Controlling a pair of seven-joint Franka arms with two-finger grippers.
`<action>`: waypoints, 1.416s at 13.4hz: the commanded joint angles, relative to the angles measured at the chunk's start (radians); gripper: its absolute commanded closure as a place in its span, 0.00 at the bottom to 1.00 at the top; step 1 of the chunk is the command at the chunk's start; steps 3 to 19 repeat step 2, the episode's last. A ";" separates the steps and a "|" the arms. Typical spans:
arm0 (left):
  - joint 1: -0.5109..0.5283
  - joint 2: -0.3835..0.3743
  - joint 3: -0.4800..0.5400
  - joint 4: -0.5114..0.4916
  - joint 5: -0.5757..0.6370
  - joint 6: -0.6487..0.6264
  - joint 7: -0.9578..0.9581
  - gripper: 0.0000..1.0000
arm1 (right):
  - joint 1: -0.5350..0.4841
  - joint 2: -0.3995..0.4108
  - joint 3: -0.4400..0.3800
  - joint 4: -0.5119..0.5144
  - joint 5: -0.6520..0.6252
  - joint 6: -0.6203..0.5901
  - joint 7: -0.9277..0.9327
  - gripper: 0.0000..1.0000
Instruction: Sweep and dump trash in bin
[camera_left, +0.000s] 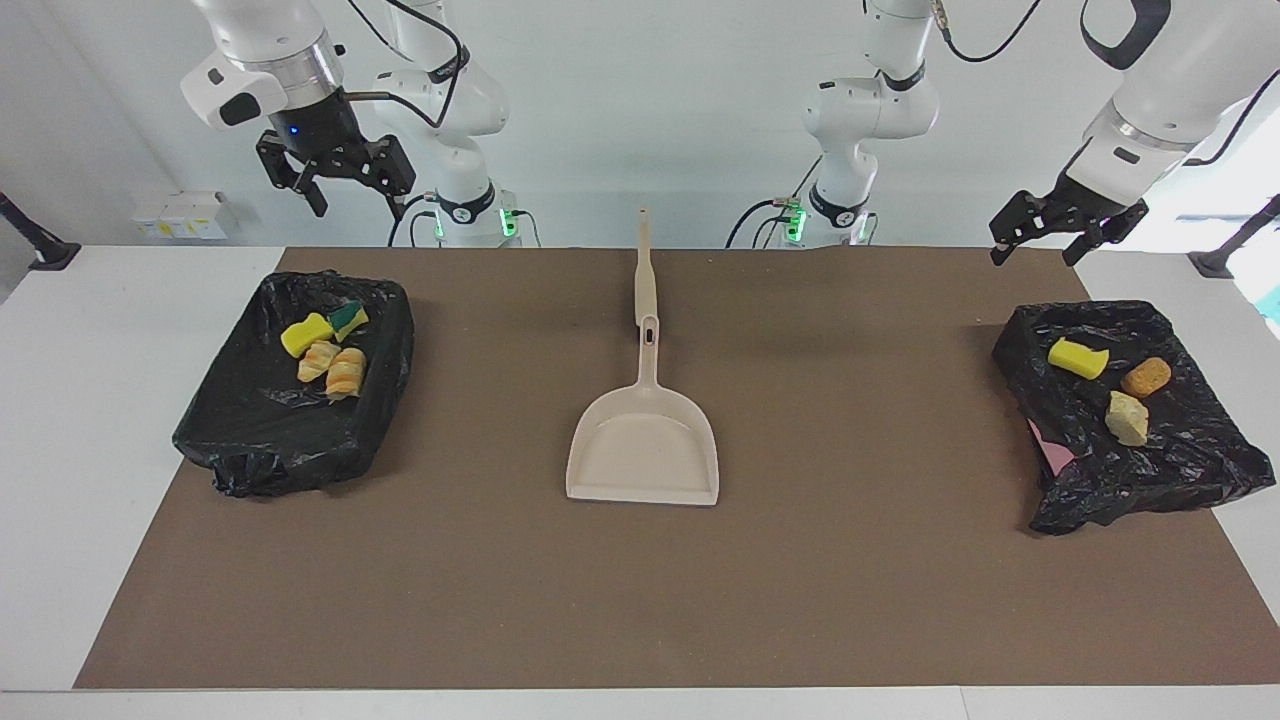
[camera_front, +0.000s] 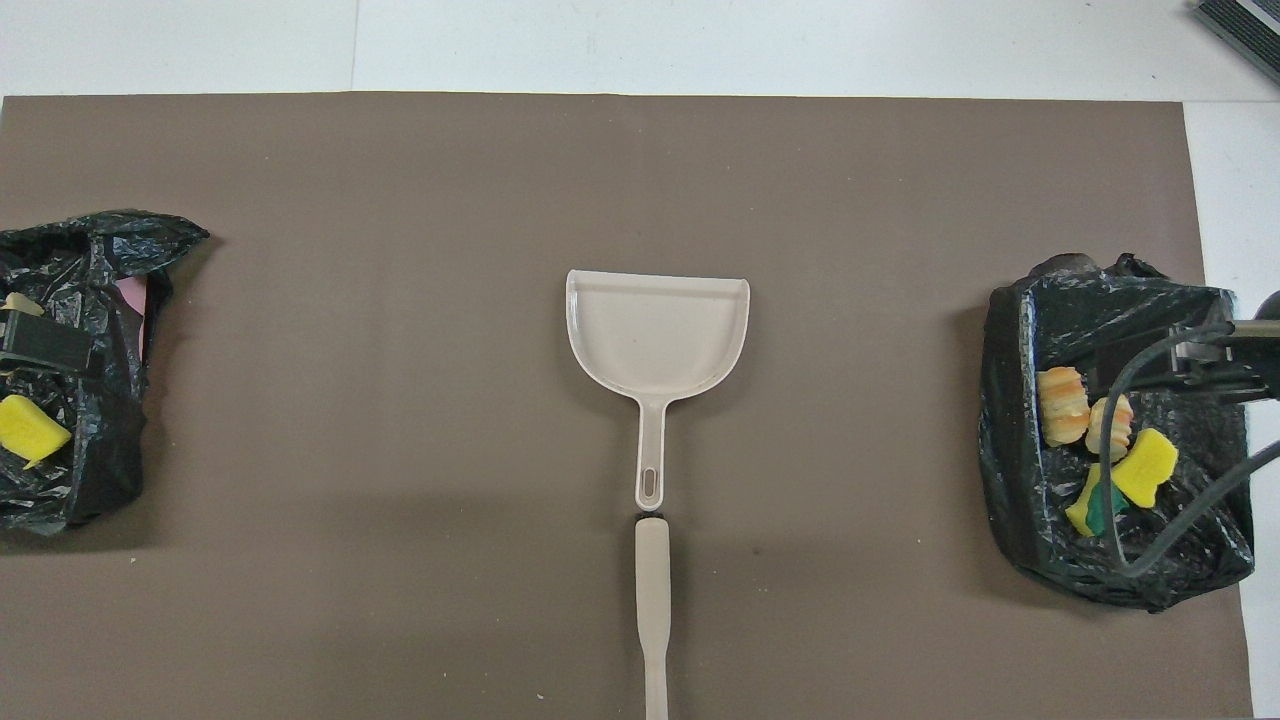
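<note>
Crinkled glossy black plastic bin liners (camera_left: 290, 420) (camera_left: 1140, 440); smooth beige plastic dustpan (camera_left: 645, 445), slight sheen; matt brown paper-like table mat (camera_left: 640, 590); porous yellow sponge chunks (camera_left: 306, 334) (camera_left: 1077, 357); glossy white arm shells.

No text, label, brand, number or sign can be read anywhere in either view. The surfaces that show carry no legible markings.

Two glossy white arms (camera_left: 440, 90) with rounded joints, black cables looping off them, green lights glowing at the bases (camera_left: 800, 222). Black two-finger grippers (camera_left: 335, 170) (one wrist has a small blue light) below silver wrist rings.
</note>
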 joint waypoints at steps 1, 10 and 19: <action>0.007 0.010 -0.001 0.027 -0.012 -0.025 0.002 0.00 | -0.018 -0.007 0.008 -0.003 0.012 -0.006 -0.031 0.00; 0.007 0.010 -0.001 0.027 -0.012 -0.022 0.004 0.00 | -0.018 -0.007 0.006 -0.003 0.012 -0.006 -0.031 0.00; 0.007 0.010 -0.001 0.027 -0.012 -0.022 0.004 0.00 | -0.018 -0.007 0.006 -0.003 0.012 -0.006 -0.031 0.00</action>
